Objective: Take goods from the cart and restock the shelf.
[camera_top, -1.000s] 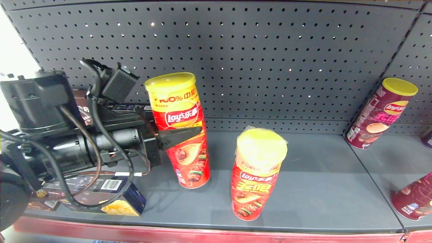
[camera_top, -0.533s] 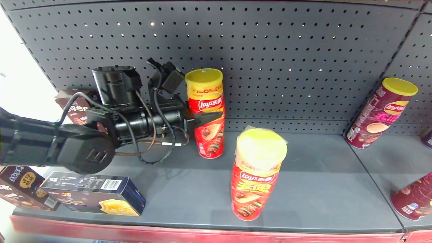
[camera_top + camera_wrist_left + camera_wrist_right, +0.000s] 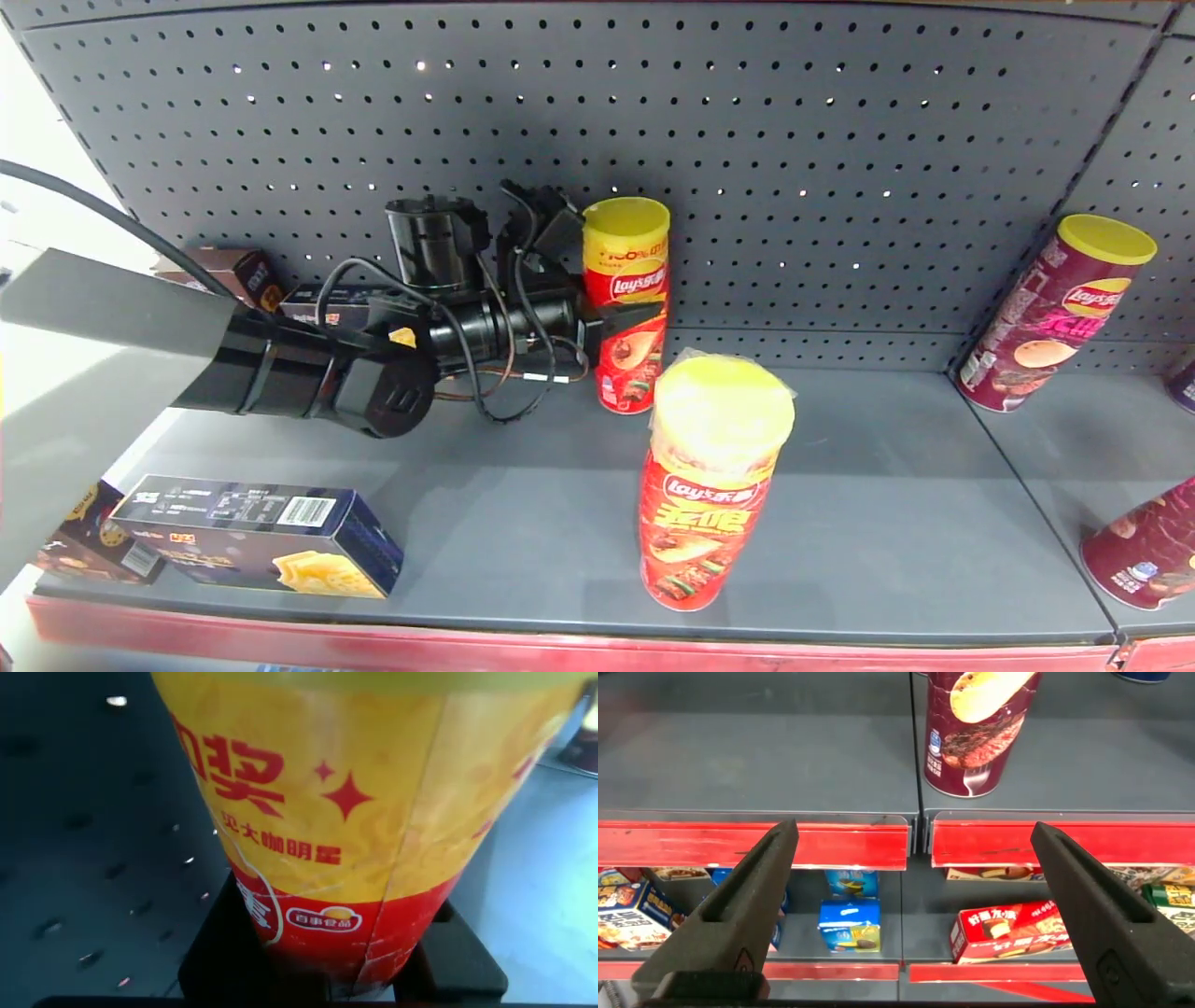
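1. grey shelf (image 3: 887, 523) backed by dark pegboard (image 3: 747, 140).
2. left claw (image 3: 635, 322) is clamped on a red chip can (image 3: 627, 280), upright, far back by the pegboard.
3. another red can (image 3: 714, 485) stands nearer, just right.
4. right claw (image 3: 913, 831) hangs with fingers apart, facing the shelf's red edge.

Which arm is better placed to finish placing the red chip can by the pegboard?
Left. The left gripper clamps the red chip can upright at the back of the shelf, close to the pegboard. The right gripper is open and empty, facing the shelf front.
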Available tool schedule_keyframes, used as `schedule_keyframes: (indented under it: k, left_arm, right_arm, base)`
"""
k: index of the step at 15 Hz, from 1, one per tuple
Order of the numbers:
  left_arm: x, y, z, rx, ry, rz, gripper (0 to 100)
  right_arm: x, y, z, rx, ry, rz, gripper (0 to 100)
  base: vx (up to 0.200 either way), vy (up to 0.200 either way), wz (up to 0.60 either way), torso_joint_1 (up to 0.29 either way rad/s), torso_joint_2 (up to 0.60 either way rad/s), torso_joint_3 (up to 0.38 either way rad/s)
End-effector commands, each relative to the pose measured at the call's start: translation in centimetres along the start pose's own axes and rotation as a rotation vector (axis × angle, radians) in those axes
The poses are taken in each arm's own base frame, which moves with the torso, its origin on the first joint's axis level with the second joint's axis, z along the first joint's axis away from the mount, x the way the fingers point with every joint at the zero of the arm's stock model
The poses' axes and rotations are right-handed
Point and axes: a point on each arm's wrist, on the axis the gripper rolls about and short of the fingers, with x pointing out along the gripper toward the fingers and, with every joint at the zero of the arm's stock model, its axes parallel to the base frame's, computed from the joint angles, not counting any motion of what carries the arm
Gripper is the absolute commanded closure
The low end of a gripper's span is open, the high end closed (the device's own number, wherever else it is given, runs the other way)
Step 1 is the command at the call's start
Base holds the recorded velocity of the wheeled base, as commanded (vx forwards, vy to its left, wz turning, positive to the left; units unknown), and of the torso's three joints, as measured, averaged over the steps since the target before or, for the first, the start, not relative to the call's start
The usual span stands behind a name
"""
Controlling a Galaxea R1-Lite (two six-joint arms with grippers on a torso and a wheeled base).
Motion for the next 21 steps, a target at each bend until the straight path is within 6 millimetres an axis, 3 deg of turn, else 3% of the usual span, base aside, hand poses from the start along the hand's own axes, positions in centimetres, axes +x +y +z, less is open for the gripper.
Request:
schedule_keyframes:
  k: [1,11,21]
  left_arm:
    - [0.8,-0.3,-0.7,-0.008,0.008,-0.016,100]
    - [1.7,-1.7,0.0,-0.004,-0.003,-0.056,100]
    - [1.1,-2.5,-1.4,-0.027,0.038,-0.066,100]
  right_arm:
    - [0.0,0.0,0.0,-0.001,0.002,0.0,0]
    - [0.0,0.0,0.0,-0.001,0.002,0.0,0]
    - [0.0,0.0,0.0,-0.001,0.002,0.0,0]
  base:
    - [0.0,0.0,0.0,0.0,0.0,0.0]
    - [0.0,0.0,0.0,0.0,0.0,0.0]
    - [0.0,0.0,0.0,0.0,0.0,0.0]
